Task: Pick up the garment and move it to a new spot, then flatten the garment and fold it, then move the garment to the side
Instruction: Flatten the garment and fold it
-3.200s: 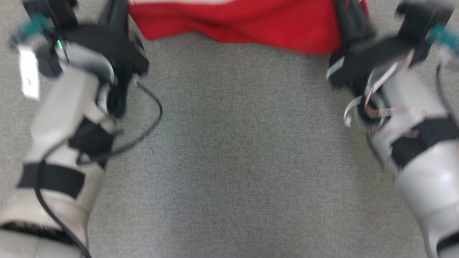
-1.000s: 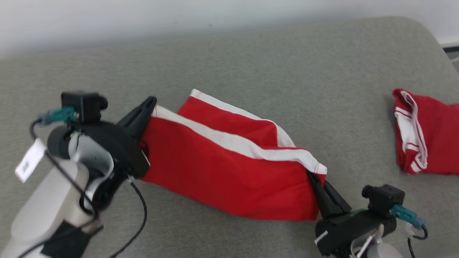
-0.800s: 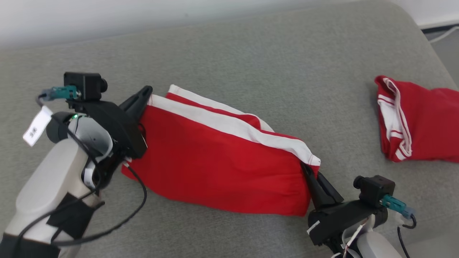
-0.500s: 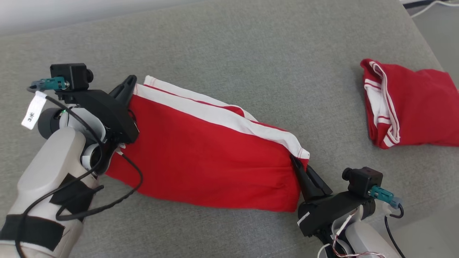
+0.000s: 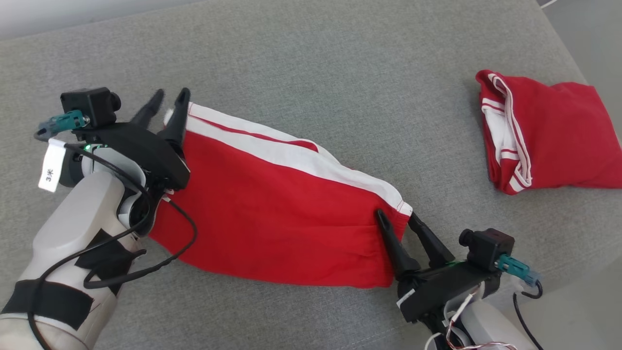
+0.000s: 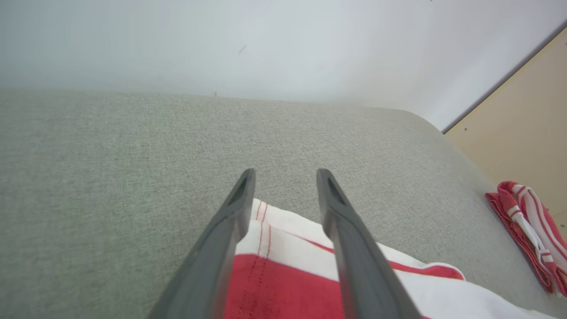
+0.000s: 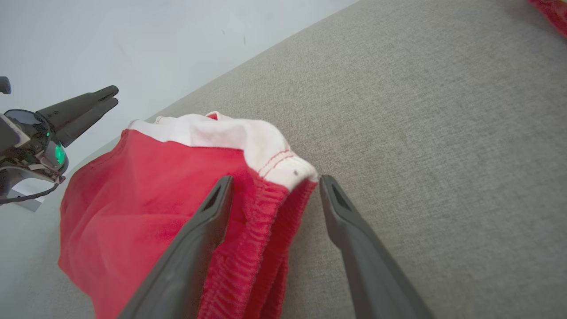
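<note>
While the red garment (image 5: 282,214) lies stretched on the grey fabric surface (image 5: 340,73), the left gripper (image 5: 171,92) and right gripper (image 5: 395,214) straddle its opposite ends, jaws spread apart.

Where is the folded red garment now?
In head view, the folded red garment lies far right on the grey cushion, apart from the red shorts.

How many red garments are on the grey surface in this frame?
2. The spread garment lies at the centre; the folded garment sits toward the right edge. None seems hidden.
</note>
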You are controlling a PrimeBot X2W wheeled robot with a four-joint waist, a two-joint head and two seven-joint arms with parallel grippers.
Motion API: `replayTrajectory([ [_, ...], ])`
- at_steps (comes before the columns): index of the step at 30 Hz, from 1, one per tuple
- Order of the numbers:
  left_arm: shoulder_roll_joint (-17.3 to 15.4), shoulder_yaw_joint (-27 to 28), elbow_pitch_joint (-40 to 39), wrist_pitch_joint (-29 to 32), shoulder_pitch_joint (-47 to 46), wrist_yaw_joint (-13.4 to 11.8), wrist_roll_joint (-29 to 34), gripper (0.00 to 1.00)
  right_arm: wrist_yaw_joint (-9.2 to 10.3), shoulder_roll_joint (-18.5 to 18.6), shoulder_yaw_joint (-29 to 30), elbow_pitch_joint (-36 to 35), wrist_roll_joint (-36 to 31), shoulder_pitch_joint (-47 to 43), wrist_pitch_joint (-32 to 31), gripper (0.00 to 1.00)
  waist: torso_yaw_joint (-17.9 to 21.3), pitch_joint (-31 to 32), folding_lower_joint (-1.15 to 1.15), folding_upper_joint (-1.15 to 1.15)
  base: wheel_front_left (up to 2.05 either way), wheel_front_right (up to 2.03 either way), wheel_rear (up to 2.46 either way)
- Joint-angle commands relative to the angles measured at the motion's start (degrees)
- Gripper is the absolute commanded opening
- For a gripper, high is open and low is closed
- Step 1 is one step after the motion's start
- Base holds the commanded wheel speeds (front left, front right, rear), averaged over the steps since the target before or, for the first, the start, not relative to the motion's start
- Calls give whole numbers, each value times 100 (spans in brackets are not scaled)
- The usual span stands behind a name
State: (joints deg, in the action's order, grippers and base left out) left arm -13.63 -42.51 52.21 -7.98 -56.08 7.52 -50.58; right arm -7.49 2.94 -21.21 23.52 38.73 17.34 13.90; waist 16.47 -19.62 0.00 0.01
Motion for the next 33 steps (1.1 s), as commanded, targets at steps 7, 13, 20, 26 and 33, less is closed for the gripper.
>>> replayTrajectory([
  [7, -233, -110, 51, -698, 94, -218, 457, 100, 1, 291, 538, -492, -536, -507, 79, 100, -380, 285, 0, -1, 0, 0, 0],
  [13, -464, 532, -1151, -713, 871, -754, 971, 100, 1, 244, 1032, -957, -865, -880, 60, 100, -654, 493, 0, -1, 0, 0, 0],
  [20, -685, 1300, -2765, -716, 2427, -1466, 1642, 100, 1, 147, 1526, -1439, -1409, -1263, -80, 100, -976, 766, 0, -1, 0, 0, 0],
  [26, -780, 1574, -3601, -716, 3501, -1862, 1985, 100, 1, 88, 1808, -1755, -1985, -1492, -175, 100, -1102, 1027, 0, -1, 0, 0, 0],
  [33, -842, 1705, -4120, -717, 4432, -2102, 2205, 100, 1, 25, 2178, -2057, -2741, -1885, -326, 100, -1200, 1367, 0, -1, 0, 0, 0],
])
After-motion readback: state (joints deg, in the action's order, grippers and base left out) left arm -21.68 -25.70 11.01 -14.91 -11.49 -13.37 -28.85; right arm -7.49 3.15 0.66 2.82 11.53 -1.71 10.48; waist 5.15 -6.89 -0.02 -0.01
